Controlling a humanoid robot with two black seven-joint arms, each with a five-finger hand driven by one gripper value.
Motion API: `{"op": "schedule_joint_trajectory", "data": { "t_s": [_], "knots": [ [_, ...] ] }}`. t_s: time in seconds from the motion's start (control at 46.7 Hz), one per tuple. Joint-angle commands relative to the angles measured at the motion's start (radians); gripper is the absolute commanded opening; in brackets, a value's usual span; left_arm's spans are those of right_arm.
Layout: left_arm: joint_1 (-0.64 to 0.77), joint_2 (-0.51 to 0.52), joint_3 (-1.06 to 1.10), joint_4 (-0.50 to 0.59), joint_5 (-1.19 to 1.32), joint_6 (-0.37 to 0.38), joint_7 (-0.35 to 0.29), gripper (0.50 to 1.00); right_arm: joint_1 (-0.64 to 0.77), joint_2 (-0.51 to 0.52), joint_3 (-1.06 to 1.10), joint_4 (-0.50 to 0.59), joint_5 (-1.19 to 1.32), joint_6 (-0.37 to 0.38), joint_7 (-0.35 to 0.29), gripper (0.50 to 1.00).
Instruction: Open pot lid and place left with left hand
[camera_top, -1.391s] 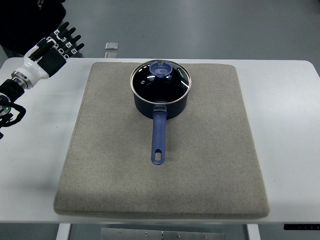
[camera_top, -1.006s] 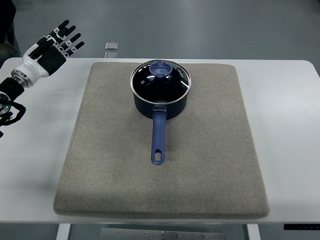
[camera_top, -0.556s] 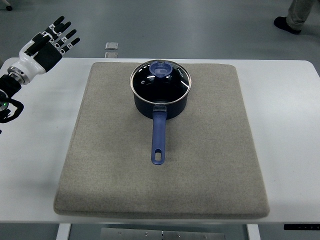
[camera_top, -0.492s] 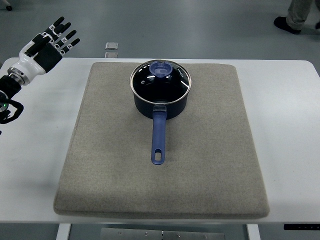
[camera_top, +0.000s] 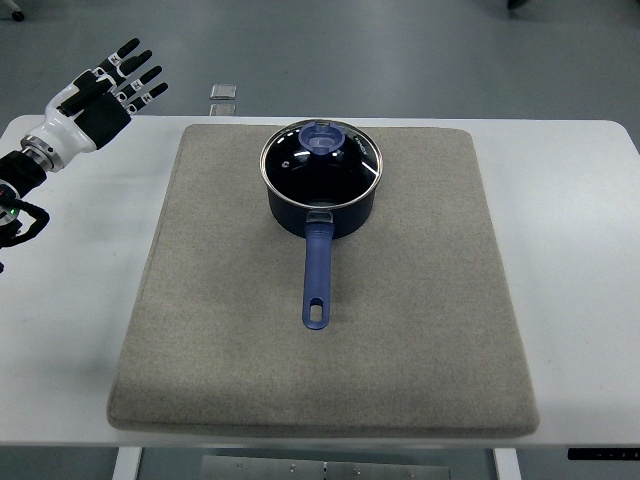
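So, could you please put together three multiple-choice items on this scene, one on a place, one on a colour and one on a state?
1. Where does the left hand show?
A. at the far left corner of the table, clear of the pot
B. on the lid's knob
C. on the pot's handle

2. What colour is the pot's handle?
A. red
B. blue
C. yellow

3. In what state is the lid?
A. lying on the mat left of the pot
B. held in the left hand
C. seated on the pot

Answers:
1 A: the hand is over the table's far left corner, its fingers spread, holding nothing.
2 B: the long handle pointing toward the camera over the grey mat is blue.
3 C: the glass lid with its blue knob covers the pot's rim.
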Motion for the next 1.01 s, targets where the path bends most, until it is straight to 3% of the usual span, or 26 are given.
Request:
{"op": "schedule_joint_trajectory", "data": {
  "t_s": [0.0, 0.471, 0.984],
  "knots": [
    [-0.015, 0.000, -0.003, -0.003, 0.123, 0.000, -0.002, 0.992, 0.000, 0.000, 0.000, 0.000, 0.000, 0.000, 0.001, 0.917],
    [-0.152, 0.014, 0.009, -0.022, 0.695, 0.000, -0.070, 0.992, 0.000, 0.000, 0.000, 0.000, 0.000, 0.000, -0.001, 0.917],
    [-0.265, 0.054, 0.014, -0.305, 1.341, 0.003, -0.102, 0.990, 0.000, 0.000, 0.000, 0.000, 0.000, 0.000, 0.001, 0.917]
  ]
}}
